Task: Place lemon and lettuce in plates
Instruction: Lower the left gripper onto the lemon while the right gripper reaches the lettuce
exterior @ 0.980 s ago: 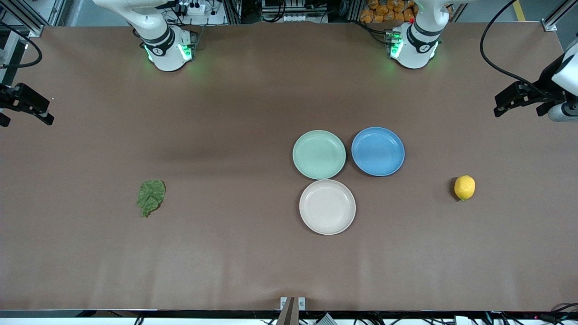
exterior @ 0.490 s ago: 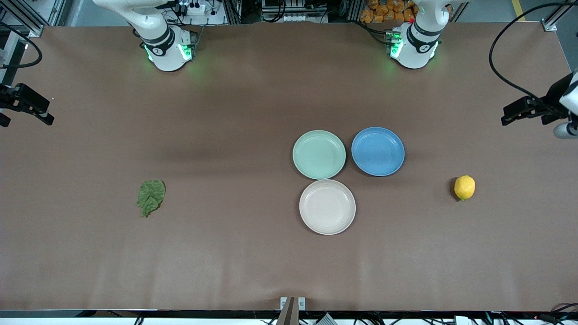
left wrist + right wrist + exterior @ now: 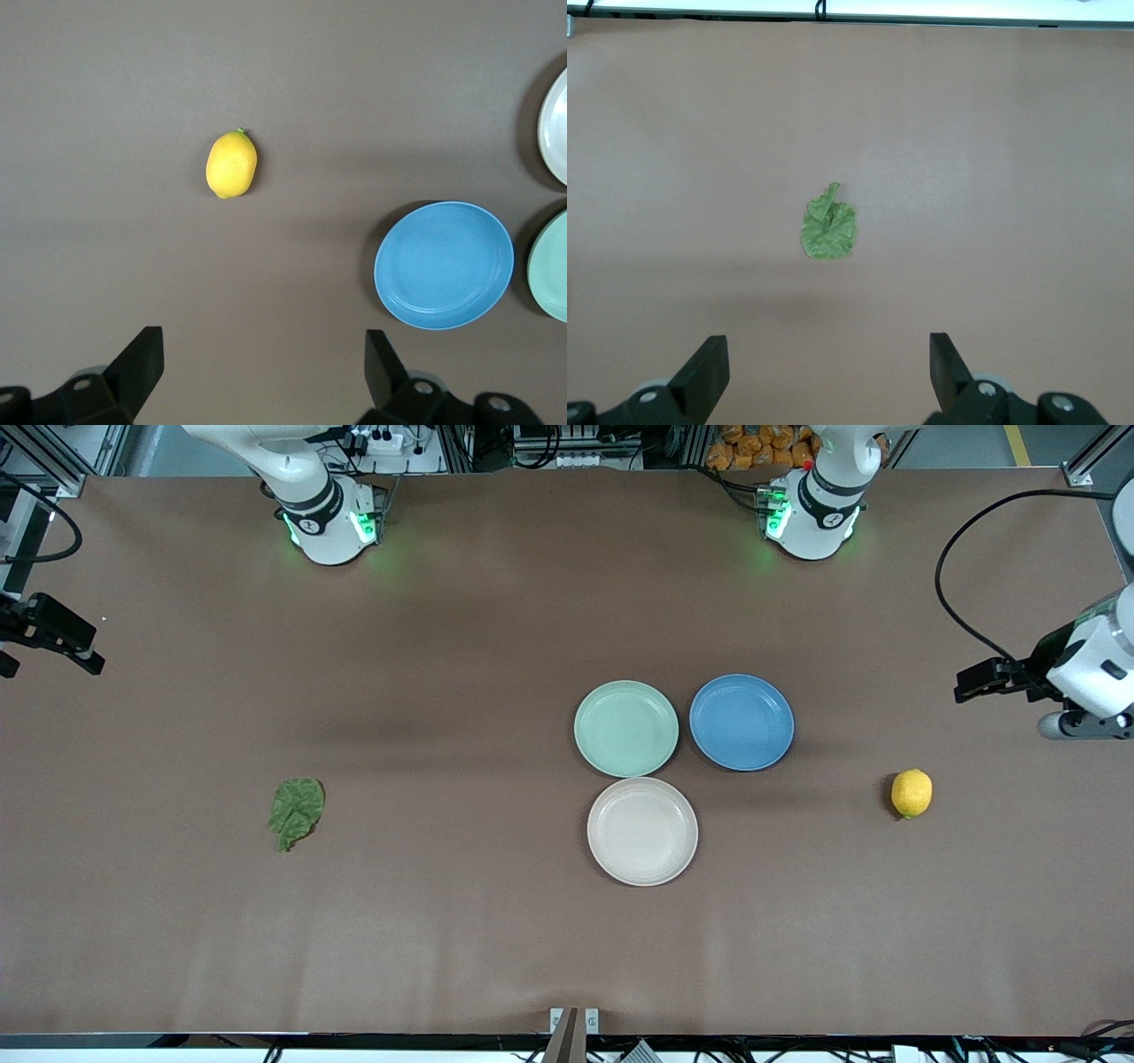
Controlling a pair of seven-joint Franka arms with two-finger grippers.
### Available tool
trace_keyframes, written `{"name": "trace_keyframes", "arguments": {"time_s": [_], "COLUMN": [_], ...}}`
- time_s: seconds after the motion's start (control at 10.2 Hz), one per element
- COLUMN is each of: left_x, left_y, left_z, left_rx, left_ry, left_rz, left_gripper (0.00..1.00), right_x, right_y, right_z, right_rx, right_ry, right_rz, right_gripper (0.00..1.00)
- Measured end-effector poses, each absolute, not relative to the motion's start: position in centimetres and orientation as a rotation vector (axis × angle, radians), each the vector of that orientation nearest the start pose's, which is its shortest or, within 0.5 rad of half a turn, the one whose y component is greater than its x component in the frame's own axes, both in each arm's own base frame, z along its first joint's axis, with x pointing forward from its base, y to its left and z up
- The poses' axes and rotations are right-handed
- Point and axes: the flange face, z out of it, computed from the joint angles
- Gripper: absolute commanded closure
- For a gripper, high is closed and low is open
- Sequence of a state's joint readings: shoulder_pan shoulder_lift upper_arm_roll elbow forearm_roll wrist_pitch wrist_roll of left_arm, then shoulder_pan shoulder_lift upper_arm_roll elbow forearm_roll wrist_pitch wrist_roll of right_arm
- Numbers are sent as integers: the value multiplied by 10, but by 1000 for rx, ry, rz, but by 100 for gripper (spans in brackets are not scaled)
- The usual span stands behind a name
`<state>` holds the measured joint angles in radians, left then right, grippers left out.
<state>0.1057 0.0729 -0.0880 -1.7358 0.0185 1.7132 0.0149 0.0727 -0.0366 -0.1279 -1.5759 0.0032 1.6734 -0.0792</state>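
Observation:
The yellow lemon point(image 3: 912, 793) lies on the table toward the left arm's end; it also shows in the left wrist view point(image 3: 231, 165). The dark-green lettuce point(image 3: 297, 811) lies flat toward the right arm's end and shows in the right wrist view point(image 3: 829, 227). The mint green plate point(image 3: 626, 728) and the beige plate point(image 3: 642, 831) stand empty mid-table, the beige one nearer the front camera. My left gripper point(image 3: 263, 372) is open and empty, up over bare table near the lemon. My right gripper point(image 3: 829, 372) is open and empty, up over bare table short of the lettuce.
A blue plate point(image 3: 741, 722) stands empty beside the mint plate, on its side toward the lemon, and shows in the left wrist view point(image 3: 444, 265). A black cable point(image 3: 952, 567) loops above the table by the left arm. Brown table point(image 3: 443, 921) surrounds everything.
The left arm's hand has swung over the table toward the lemon. The right arm has barely moved. Lemon, lettuce and plates lie as before.

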Motion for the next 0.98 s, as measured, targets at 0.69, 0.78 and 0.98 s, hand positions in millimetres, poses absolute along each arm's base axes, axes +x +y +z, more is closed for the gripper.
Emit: {"name": "trace_keyframes", "arguments": {"time_s": [0.69,0.78,0.98], "left_x": [576,578,586], "left_y": [28,29,31], "left_z": [445,429,395], "left_rx": [-3134,-3136,-3132], "left_ry": [75,78,92], "left_rz": [83,87,111], "left_gripper": [0,0,0], "right_x": [592,604,628], "right_y": [-41,-48,-50], "right_z": [581,556,503], "right_rx": [-3154,-3159,-3168], "right_ry": [-9,3,2], "right_rz": [-95,-57,-27], "right_gripper": [0,0,0]}}
